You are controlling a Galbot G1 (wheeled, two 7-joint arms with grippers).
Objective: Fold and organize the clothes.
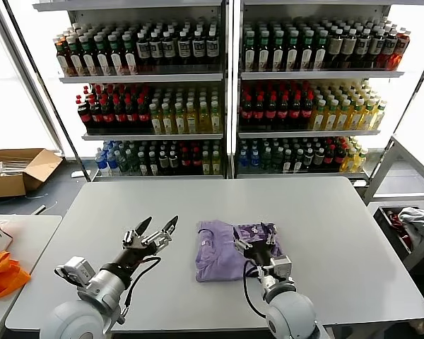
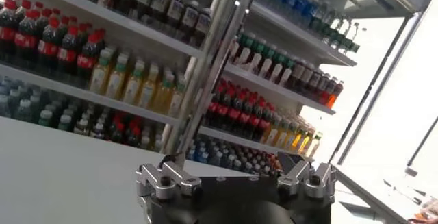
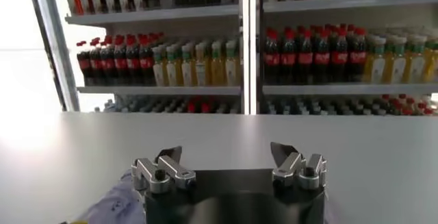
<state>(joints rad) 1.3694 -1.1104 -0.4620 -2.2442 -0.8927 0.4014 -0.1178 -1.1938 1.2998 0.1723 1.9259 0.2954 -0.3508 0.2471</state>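
Smooth grey table (image 1: pixel 325 212), roughly folded lavender T-shirt (image 1: pixel 219 256)

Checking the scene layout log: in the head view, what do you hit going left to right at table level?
Orange fabric → left gripper, open above the bare table → lavender T-shirt → right gripper, open over the shirt's right part → bin of cloth off the table's right edge.
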